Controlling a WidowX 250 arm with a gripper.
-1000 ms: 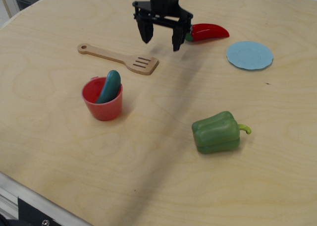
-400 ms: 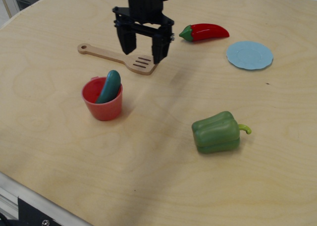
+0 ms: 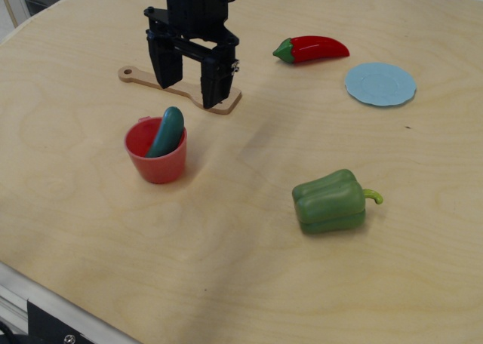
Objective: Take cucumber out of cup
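My black two-fingered gripper [image 3: 188,95] has swung left and lower over the last second, away from the glossy red chili pepper [image 3: 313,48] and across the wooden slotted spatula [image 3: 219,102], whose blade it now hides. It hangs spread wide, holding nothing, just behind and above the small red-coral plastic cup [image 3: 157,152]. The smooth dark teal-green toy cucumber [image 3: 166,131] leans inside that cup, its upper end poking past the rim (a handy place to pinch). I judge the approach nearly done: a short move forward and down should straddle that tip. The blocky green bell pepper [image 3: 329,201] and light blue round plate [image 3: 380,84] sit well apart.
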